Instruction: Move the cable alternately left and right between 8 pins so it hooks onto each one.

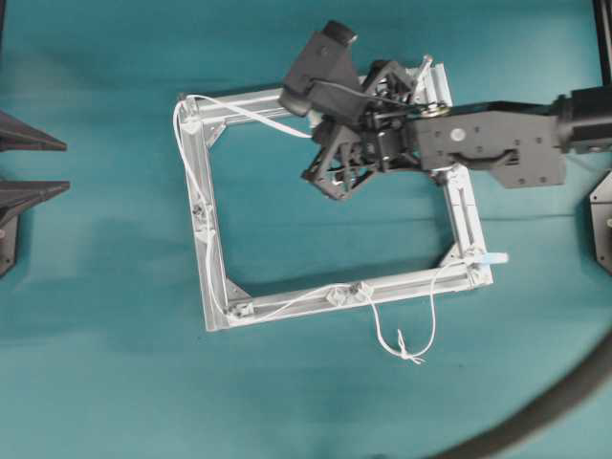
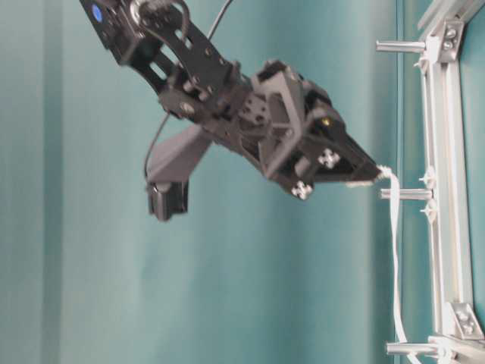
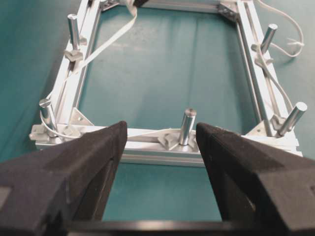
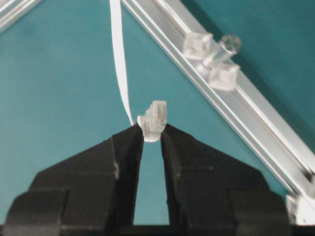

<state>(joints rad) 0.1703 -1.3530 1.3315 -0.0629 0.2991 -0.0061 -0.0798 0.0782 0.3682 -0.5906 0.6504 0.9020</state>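
Spread under everything, 1 teal table cover [image 1: 105,382], with 1 thick dark hose [image 1: 550,406] cut off at the lower right corner of the overhead view. On it, 1 rectangular aluminium frame [image 1: 203,220], its upper right corner hidden overhead beneath the right arm. Near the middle of the frame's top rail, 1 right gripper [image 4: 151,133], fingers drawn nearly together and pinching the clear plug [image 4: 153,120] at 1 end of the cable [image 1: 191,182]. At the left edge overhead, only dark tips of 1 left gripper [image 3: 161,142], jaws spread wide in its wrist view, nothing between them. Running from the pinched plug across to the frame's upper left corner, down the left rail, along the bottom rail, then off the frame in 1 loose loop with 1 small knot [image 1: 409,355] on the cover below. Only 5 pins [image 3: 187,126] countable in the left wrist view, 3 at table level; overhead, too tiny to count reliably.
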